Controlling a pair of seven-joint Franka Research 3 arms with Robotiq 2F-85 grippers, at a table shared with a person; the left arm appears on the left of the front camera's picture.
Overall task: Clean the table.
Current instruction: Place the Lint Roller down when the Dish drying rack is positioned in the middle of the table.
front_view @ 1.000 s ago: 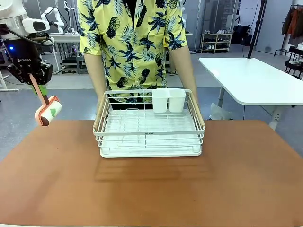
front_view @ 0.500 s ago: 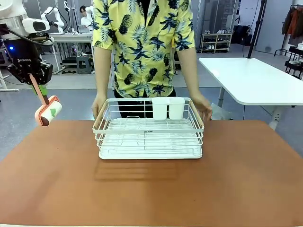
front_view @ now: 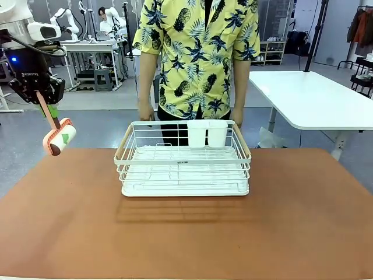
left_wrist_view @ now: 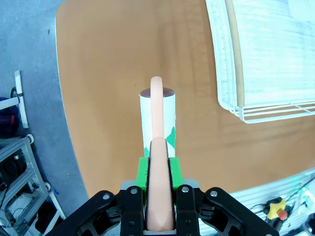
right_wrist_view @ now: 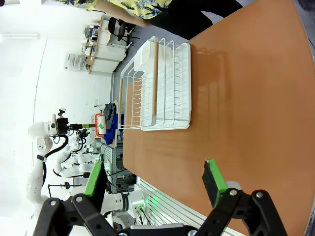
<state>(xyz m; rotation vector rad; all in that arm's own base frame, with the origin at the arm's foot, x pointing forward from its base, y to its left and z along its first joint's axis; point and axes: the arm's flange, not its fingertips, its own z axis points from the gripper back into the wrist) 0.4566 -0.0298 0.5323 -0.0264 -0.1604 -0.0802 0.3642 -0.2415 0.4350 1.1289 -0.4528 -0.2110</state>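
Table: the table (front_view: 303, 221) with the terracotta top fills the foreground of the front view; most of its surface is bare, no visible crumbs or spills at this resolution.
Rack: a white wire rack (front_view: 183, 160) with wooden side handles sits on the table near the far edge, roughly centred; two white cups (front_view: 207, 133) stand in its back rim.
Roller: a lint roller (front_view: 59, 136) with a pink handle and white-and-green drum hangs above the far-left corner of the table, clear of the surface; the left wrist view looks straight down its handle onto the tabletop beside the rack's corner.
Left gripper: the left gripper (left_wrist_view: 158, 189) is clamped on the roller's handle, green pads pressed to both sides.
Right gripper: the right gripper (right_wrist_view: 155, 184) has its fingers spread wide with nothing between them, hovering above the near part of the table.
Person: a person (front_view: 195, 58) stands at the far side behind the rack, hands off it.
Step (judgement): tool in hand, cleaning stroke not yet begun.
Next move (judgement): lower the roller until the drum lies flat on the top, then roll in passes, keeping off the rack.
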